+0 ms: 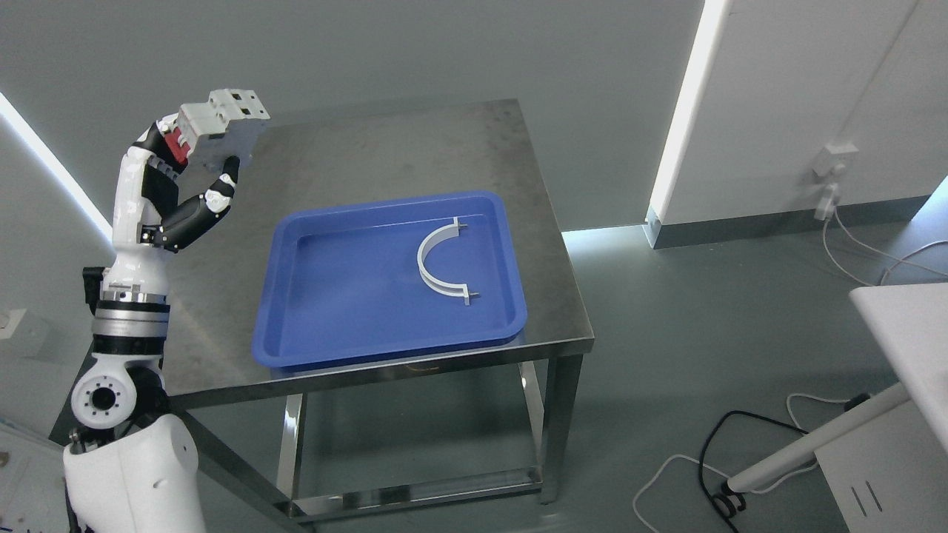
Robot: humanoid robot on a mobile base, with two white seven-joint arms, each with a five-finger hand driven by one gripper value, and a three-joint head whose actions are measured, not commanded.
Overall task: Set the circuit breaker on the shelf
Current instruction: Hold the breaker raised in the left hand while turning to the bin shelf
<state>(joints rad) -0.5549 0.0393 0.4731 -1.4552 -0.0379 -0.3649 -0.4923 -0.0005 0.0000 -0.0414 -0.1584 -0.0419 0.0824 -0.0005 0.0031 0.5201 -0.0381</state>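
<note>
Grey circuit breaker (pixel 222 122) in left fingers (pixel 222 185)

A square metal table (pixel 415 148) with a dull, slightly smudged steel top stands on four shiny legs, joined by a low frame near the grey floor (pixel 703 355). On the near half of the top lies a blue tray (pixel 333 296), shallow and rounded at the corners, turned a little against the table's edges, its near rim close to the table's front edge. Inside the tray, toward its right side, rests a white half-ring (pixel 438 263) (a curved strip with a small tab at each end), its open side facing right. The far part of the top and a strip along its left side are bare steel.
</note>
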